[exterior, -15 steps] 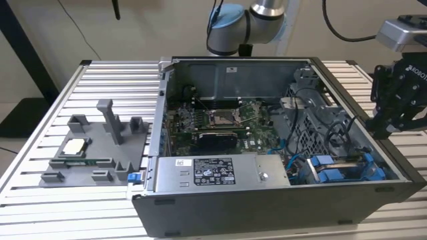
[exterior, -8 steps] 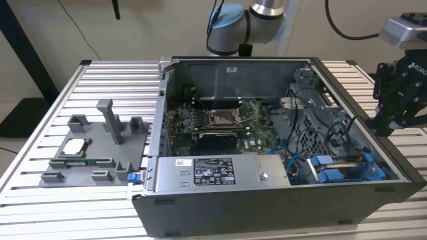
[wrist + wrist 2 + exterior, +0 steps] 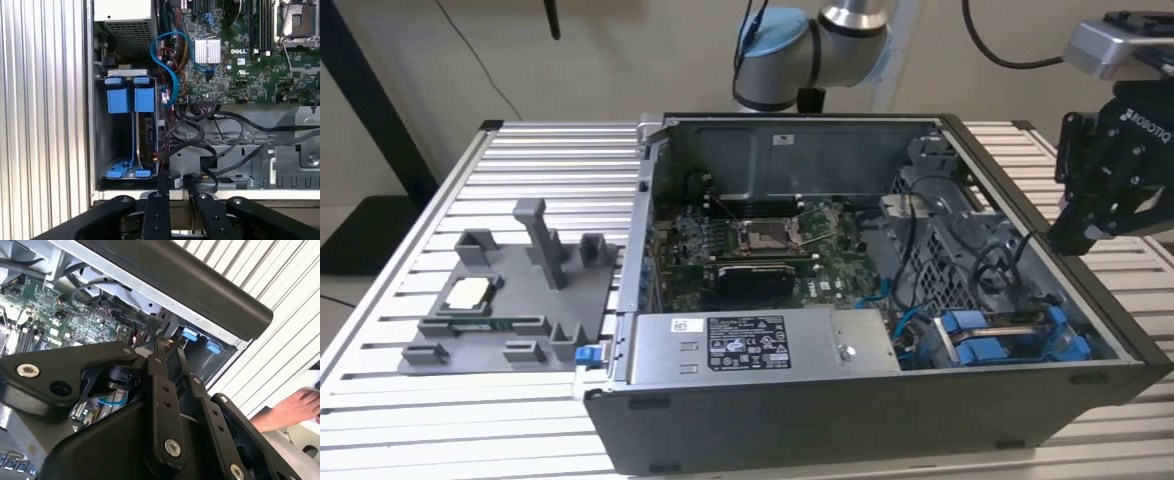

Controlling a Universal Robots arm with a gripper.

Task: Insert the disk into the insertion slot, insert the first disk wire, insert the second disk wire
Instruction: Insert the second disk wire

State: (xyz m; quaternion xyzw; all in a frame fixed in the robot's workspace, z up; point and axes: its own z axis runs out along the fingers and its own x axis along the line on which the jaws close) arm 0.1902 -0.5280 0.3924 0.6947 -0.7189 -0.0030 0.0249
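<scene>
The disk sits on edge in its blue caddy inside the drive bay at the case's front corner, and in the exterior view the blue caddy lies low on that view's right. My gripper hangs above the case's side wall, just outside it and higher than the bay. In both wrist views my gripper is part open, fingers a little apart with nothing between them. A blue wire curves from the bay toward the motherboard. Black wires loop loosely beside the bay.
The open computer case lies on a slatted metal table. A grey power-supply box fills the front, next to the motherboard. A grey fixture rests on the exterior view's left. A person's hand rests beyond the case.
</scene>
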